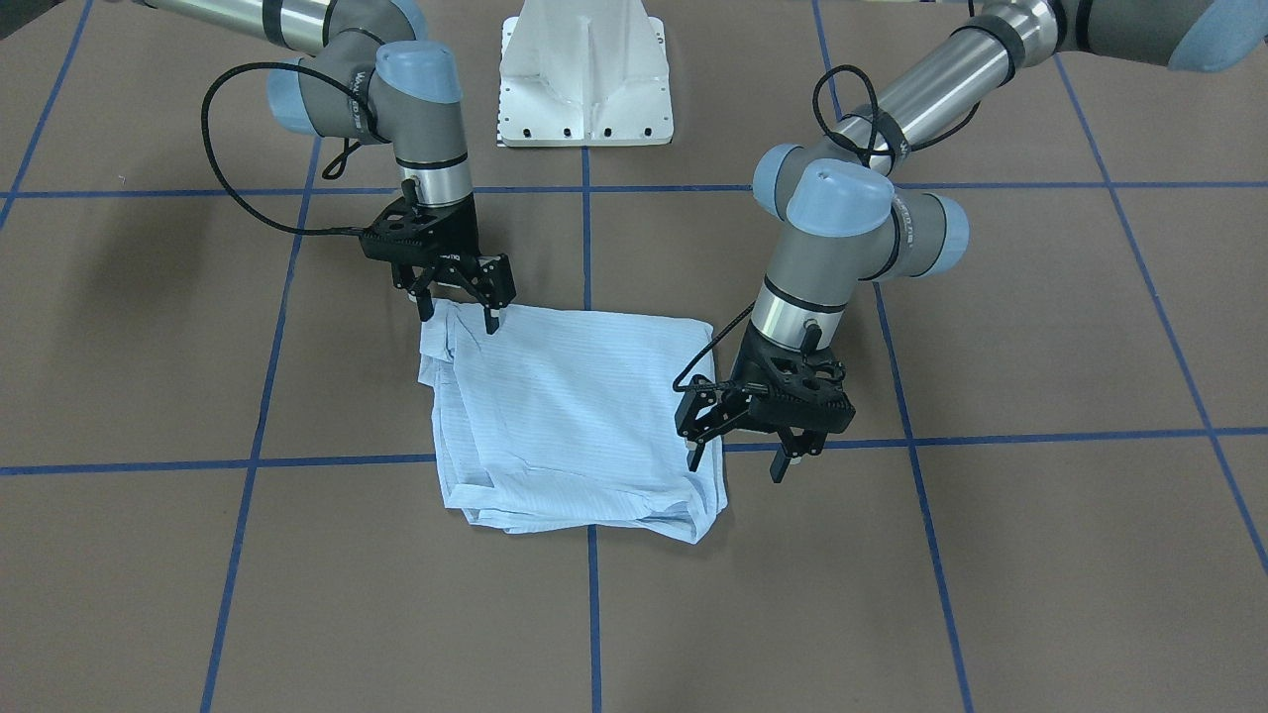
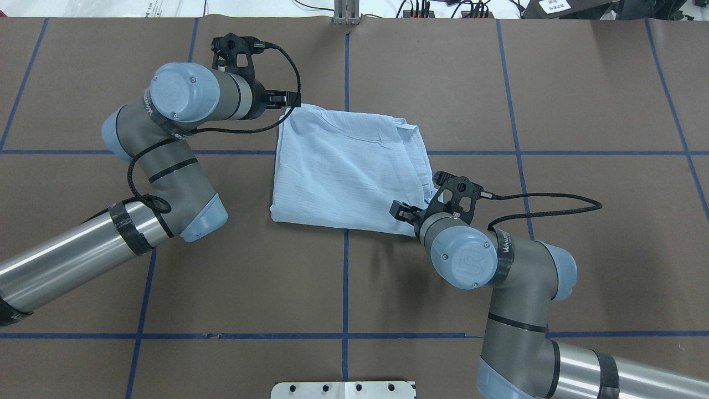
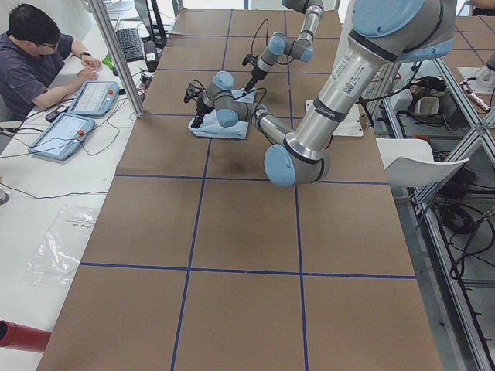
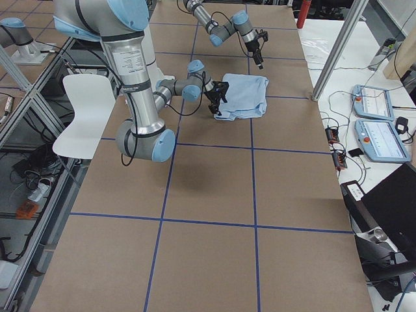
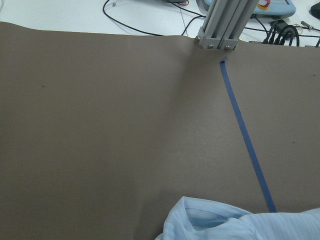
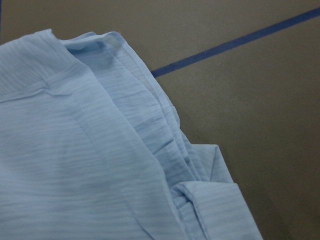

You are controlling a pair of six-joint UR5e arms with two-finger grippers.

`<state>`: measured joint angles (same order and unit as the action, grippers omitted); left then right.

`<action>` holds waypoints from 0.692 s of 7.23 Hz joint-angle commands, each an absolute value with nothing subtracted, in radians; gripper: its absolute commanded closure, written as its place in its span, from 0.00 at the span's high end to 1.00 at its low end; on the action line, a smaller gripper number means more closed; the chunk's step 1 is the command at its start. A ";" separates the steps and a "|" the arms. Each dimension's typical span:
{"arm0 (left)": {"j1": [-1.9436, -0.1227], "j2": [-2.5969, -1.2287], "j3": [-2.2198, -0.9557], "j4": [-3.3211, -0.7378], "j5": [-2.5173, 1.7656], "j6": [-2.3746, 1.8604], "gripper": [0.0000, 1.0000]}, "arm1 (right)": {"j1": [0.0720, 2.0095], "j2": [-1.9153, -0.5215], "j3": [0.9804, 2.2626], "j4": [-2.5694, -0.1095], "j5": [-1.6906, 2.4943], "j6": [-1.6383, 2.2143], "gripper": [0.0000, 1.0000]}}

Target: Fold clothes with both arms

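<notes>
My left gripper [image 1: 738, 460] stands wide open at the shirt's far corner, the corner away from my pedestal. One finger is over the cloth's edge and the other over bare table just beside it. Whether the tips touch down I cannot tell. My left wrist view shows only a rounded lip of cloth at its bottom edge, with brown table running on to a metal post [image 5: 222, 25] at the table's far edge.

My right gripper [image 1: 458, 315] is open too, jaws well apart. Its two tips are set at the opposite corner, the one near my base and on my right. My right wrist view shows stacked hems and layers there, stepping out one under another.

The shirt [image 2: 343, 172] lies folded into a rough rectangle. It straddles the centre tape line [image 2: 345, 288] and one cross line. Its edge on my left is a smooth fold, while its edge on my right is the loose, layered one.

The table [image 1: 991, 594] spreads wide around the cloth on every side. My pedestal [image 1: 584, 79] is well apart from the shirt. Beyond the table's far edge a person [image 3: 35, 62] sits at a side bench.
</notes>
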<state>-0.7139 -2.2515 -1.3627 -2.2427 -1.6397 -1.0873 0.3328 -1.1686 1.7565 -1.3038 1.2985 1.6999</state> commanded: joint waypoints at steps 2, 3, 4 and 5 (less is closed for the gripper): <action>-0.713 -2.250 -1.364 -2.243 -1.640 -1.086 1.00 | 0.308 -1.161 1.762 -1.304 1.282 1.710 1.00; -0.713 -2.250 -1.364 -2.243 -1.641 -1.085 1.00 | 0.334 -1.158 1.781 -1.315 1.301 1.697 1.00; -0.715 -2.249 -1.364 -2.241 -1.644 -1.083 1.00 | 0.386 -1.158 1.801 -1.316 1.368 1.636 1.00; -0.716 -2.235 -1.379 -2.234 -1.647 -1.065 1.00 | 0.462 -1.158 1.825 -1.371 1.464 1.549 1.00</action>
<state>-0.7148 -2.2456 -1.3681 -2.2396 -1.6441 -1.0788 0.3858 -1.1589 1.7981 -1.3286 1.3683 1.6353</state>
